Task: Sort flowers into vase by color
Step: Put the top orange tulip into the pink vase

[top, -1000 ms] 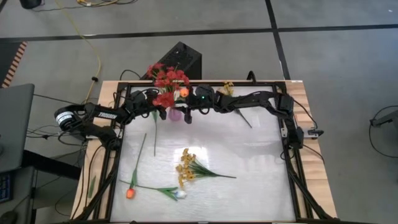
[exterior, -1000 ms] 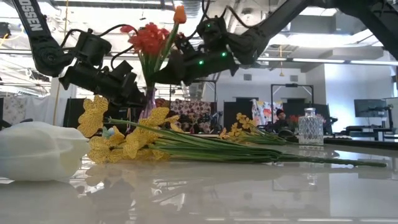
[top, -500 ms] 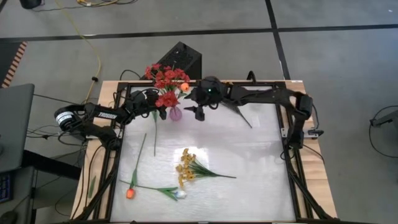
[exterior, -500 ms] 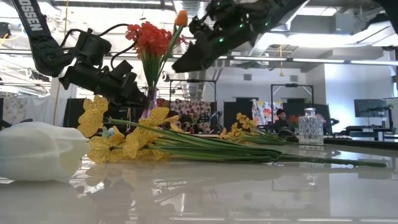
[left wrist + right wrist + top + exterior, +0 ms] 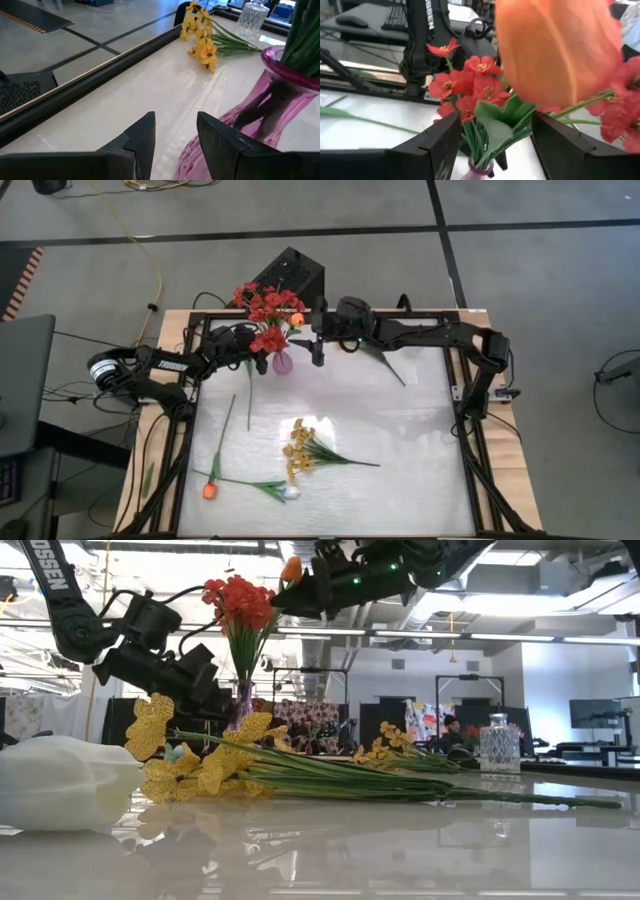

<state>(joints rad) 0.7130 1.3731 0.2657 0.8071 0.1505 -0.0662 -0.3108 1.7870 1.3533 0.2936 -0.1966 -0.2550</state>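
Observation:
A pink glass vase (image 5: 283, 363) stands near the table's far edge, holding red blossom sprays (image 5: 265, 313) and one orange tulip (image 5: 297, 321). My right gripper (image 5: 312, 335) hangs open in the air just right of the blossoms. In its wrist view the tulip's blossom (image 5: 560, 50) looms ahead of the spread fingers and its leafy stem (image 5: 500, 125) runs between them. My left gripper (image 5: 175, 135) is open and low at the vase's left side (image 5: 260, 115). More flowers lie flat on the table: yellow sprays (image 5: 298, 448), an orange tulip (image 5: 210, 490), a white tulip (image 5: 290, 492). My left gripper has one finger (image 5: 215, 137) right against the outline of the vase's lower body (image 5: 200, 155); I cannot tell whether it touches the glass. My right gripper touches nothing.
A loose green stem (image 5: 248, 405) lies in front of the vase. Another yellow spray (image 5: 368, 321) lies by the far edge beside a clear cut-glass vase (image 5: 498, 745). The white tulip (image 5: 60, 782) fills the low view's near left. A person sits far behind the table.
My right gripper has risen from beside the vase's neck to blossom height and drawn back toward the table's right, tipping only slightly closer to level. The orange tulip stays upright in the vase among the red sprays.

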